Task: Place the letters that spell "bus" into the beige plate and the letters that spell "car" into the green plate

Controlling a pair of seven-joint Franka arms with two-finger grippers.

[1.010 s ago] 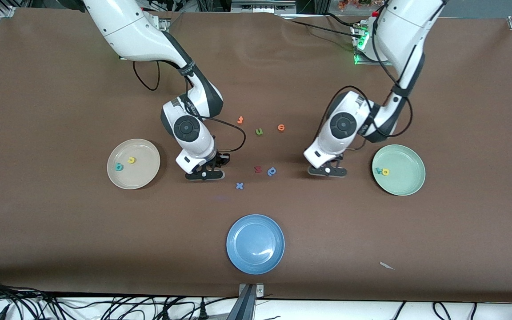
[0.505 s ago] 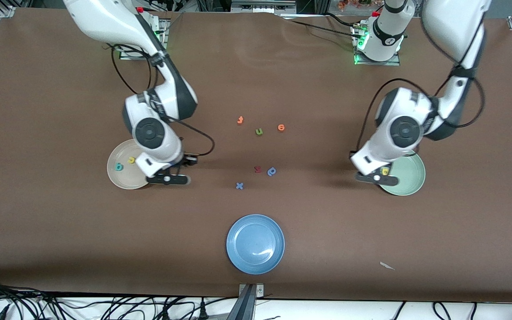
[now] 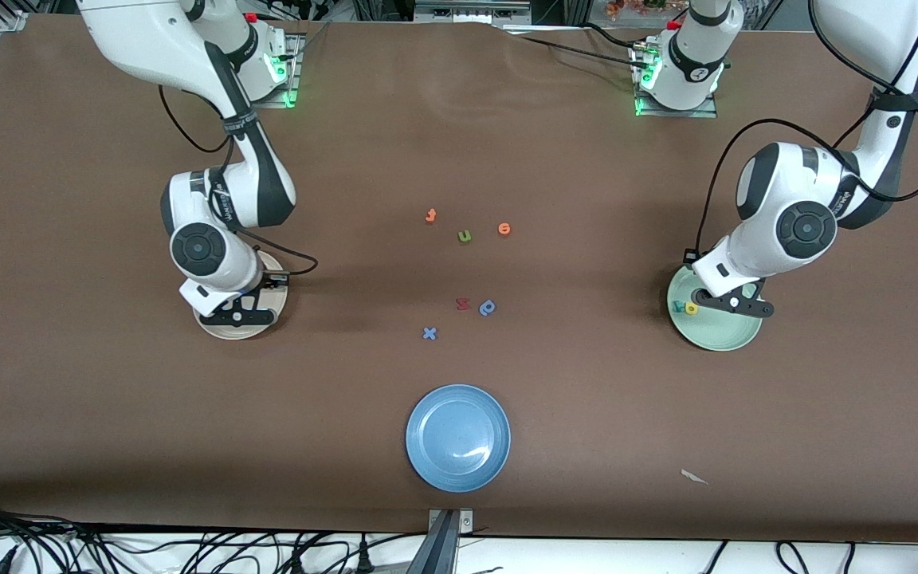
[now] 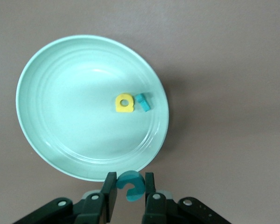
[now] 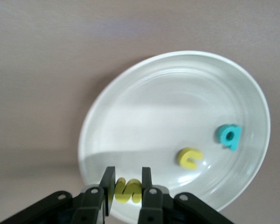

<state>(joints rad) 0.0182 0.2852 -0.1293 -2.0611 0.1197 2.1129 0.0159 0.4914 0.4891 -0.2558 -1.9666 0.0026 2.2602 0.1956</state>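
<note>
I have the right gripper [image 3: 233, 315] up over the beige plate [image 3: 271, 281] at the right arm's end of the table, its jaws pinched tight on the yellow s [image 5: 127, 190]. Through the right wrist camera I see the teal b [image 5: 229, 136] and the yellow u [image 5: 190, 157] already lying in that plate, near each other but not touching.

My left gripper [image 3: 731, 306] hangs over the green plate [image 3: 718, 338] at the left arm's end, over the rim on the side toward the arm bases. Its jaws are clamped on the teal c [image 4: 130, 185]. In that plate the yellow a [image 4: 124, 102] and the teal r [image 4: 142, 102] sit just beside each other.

Out on the table between the two plates I count loose letters: an orange one [image 3: 430, 215], an olive u [image 3: 464, 236], an orange round one [image 3: 504, 229], a dark red one [image 3: 463, 304], a blue p-like one [image 3: 488, 308] and a blue x [image 3: 429, 333]. The blue plate [image 3: 458, 438] lies nearest the front camera.
</note>
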